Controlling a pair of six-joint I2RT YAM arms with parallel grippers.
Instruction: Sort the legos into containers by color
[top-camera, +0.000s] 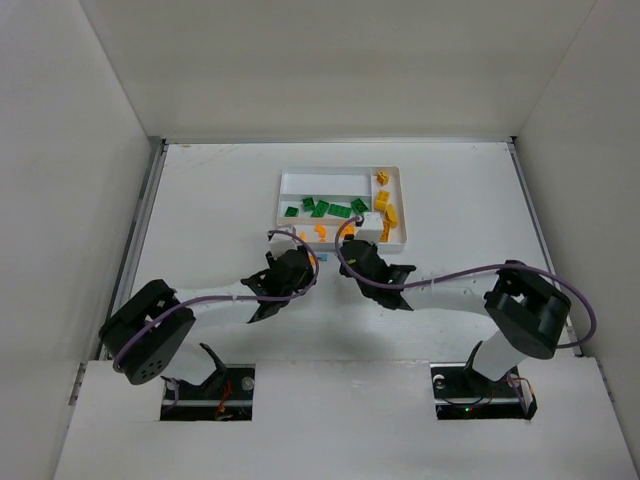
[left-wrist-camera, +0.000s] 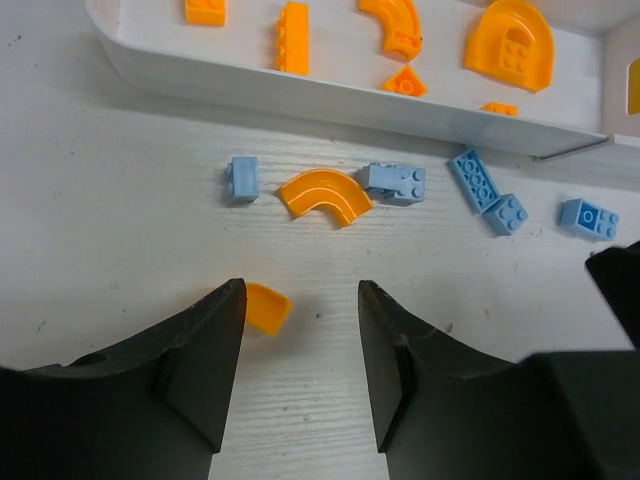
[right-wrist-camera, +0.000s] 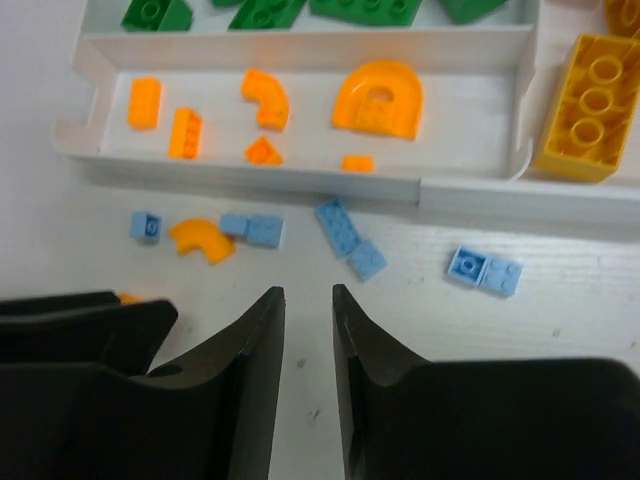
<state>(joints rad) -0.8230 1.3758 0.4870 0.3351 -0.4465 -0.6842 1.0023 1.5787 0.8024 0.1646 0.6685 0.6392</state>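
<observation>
**Inspector A:** State of the grippers?

**Inspector B:** We found the left gripper (left-wrist-camera: 300, 300) open and empty, with a small orange piece (left-wrist-camera: 266, 308) right at one fingertip. The right gripper (right-wrist-camera: 308, 300) showed only a slim gap and held nothing.

**Inspector A:** Farther out?

**Inspector B:** An orange curved brick (left-wrist-camera: 323, 195) and light blue bricks (left-wrist-camera: 395, 182) lay loose on the table (left-wrist-camera: 100, 230), just beside the tray (left-wrist-camera: 330, 98). We judged them light, rigid and slick, best pinched across flat sides.

Nothing fancy: it was a white tabletop (top-camera: 200, 200) with faint wood grain, boxed in by plain white walls (top-camera: 350, 70), with a metal rail (top-camera: 138, 230) down the left edge.
</observation>
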